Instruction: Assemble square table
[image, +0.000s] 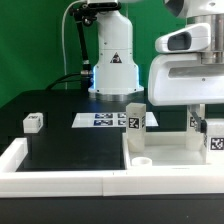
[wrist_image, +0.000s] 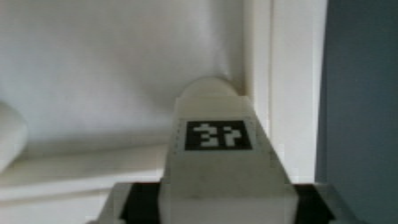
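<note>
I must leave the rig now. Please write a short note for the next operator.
Gripper: closed on the held leg, by the slab's rim at the exterior view's right.
Upright legs: by the slab's back rim.
Far leg: on the table, exterior view's left.
All four legs show.
Done: two legs visibly fitted.
Left: fit the held leg and the far leg.

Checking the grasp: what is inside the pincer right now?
A white tagged leg sits clamped in the pincer, tag facing the wrist camera. Its gripped sides are covered by the fingers and cannot be seen.
</note>
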